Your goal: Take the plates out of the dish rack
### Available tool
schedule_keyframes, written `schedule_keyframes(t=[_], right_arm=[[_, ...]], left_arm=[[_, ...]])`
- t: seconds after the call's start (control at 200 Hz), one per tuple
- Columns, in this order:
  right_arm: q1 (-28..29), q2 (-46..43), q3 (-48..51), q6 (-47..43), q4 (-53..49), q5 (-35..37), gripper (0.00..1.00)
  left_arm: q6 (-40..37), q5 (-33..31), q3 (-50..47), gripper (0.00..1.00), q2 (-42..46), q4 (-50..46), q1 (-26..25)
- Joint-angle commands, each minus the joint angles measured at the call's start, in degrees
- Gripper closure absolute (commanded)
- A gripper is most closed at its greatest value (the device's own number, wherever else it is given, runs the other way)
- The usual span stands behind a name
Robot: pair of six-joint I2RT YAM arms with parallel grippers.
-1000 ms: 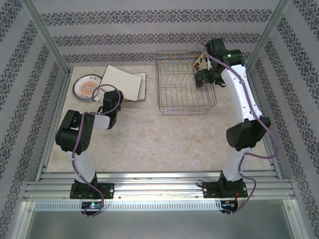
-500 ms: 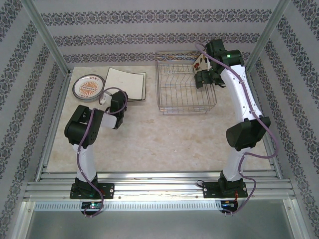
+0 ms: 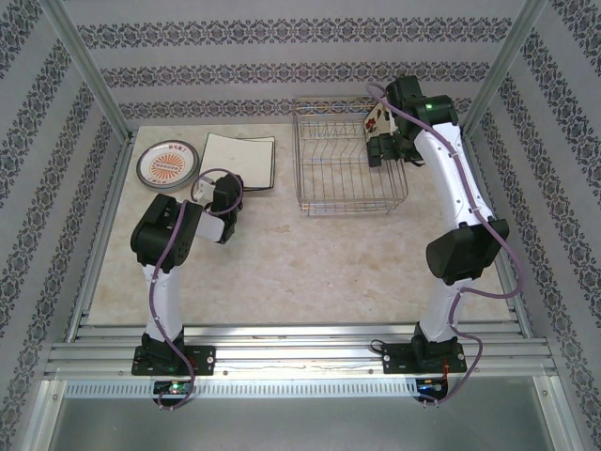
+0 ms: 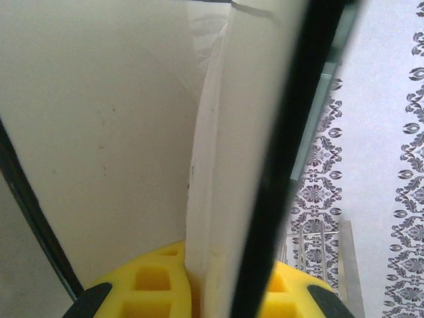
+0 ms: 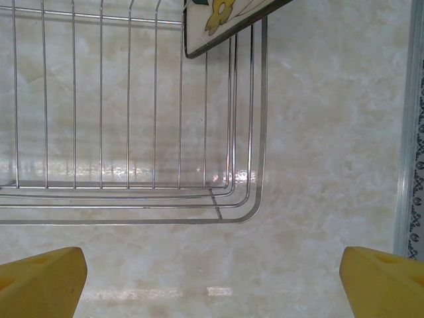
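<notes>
- The left pincer [image 4: 220, 301] is clenched on the dark-edged rim of a square cream plate [image 4: 99, 132]. The plate sits so close to the wrist lens that it fills most of the view. Only the tops of the yellow fingertips [image 4: 149, 291] show at the bottom edge.
- From above, that square cream plate [image 3: 241, 160] lies in the upper left of the frame, with the left pincer [image 3: 204, 184] at its near left corner. The wrist and cable hide the contact itself.
- A round plate [image 3: 167, 166] with an orange centre lies just left of the square one. Any marks on it are too small to read.
- The dish rack [image 3: 349, 158] stands at upper centre-right on the marbled surface [image 3: 310, 254]. A flower-print plate [image 3: 376, 116] leans in its far right corner, partly hidden by the right arm, and its red marks are too small to read.
- The right pincer [image 3: 385, 153] hangs released over the rack's right side.
- In its wrist view the right pincer [image 5: 212, 285] has its yellow fingertips [image 5: 40, 278] spread to the lower corners with nothing between them. The dish rack [image 5: 132, 192] and the flower-print plate [image 5: 222, 20] are cut off at the top.
</notes>
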State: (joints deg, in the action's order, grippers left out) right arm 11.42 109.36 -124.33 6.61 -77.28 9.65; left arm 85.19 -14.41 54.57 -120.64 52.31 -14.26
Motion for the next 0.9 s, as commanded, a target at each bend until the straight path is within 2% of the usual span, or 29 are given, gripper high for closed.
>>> schedule_keyframes(t=[0.0,0.195,0.42,0.6,0.67,0.894], right_arm=[[0.53,0.17,1.92,-0.25,0.43,-0.02,0.02],[0.67,0.11,2.91,-0.09,0.92,-0.29,0.02],[0.71,-0.38,3.76,-0.15,1.33,-0.25,0.02],[0.69,-0.46,5.07,-0.1,2.2,-0.75,0.02],[0.68,-0.46,5.54,0.06,2.56,-0.88,0.02],[0.74,-1.49,7.96,0.3,4.27,-0.45,0.02]], left_arm=[[1.92,-1.7,2.81,1.0,0.6,11.71,-0.42],[2.82,-0.38,3.24,1.0,-0.28,9.38,-0.48],[3.94,1.75,2.76,1.0,1.19,2.02,-0.11],[3.6,2.93,1.48,0.95,2.93,-2.5,0.48],[3.43,3.45,1.19,0.9,3.29,-3.81,0.75],[2.53,7.41,2.63,0.89,2.81,-9.57,1.45]])
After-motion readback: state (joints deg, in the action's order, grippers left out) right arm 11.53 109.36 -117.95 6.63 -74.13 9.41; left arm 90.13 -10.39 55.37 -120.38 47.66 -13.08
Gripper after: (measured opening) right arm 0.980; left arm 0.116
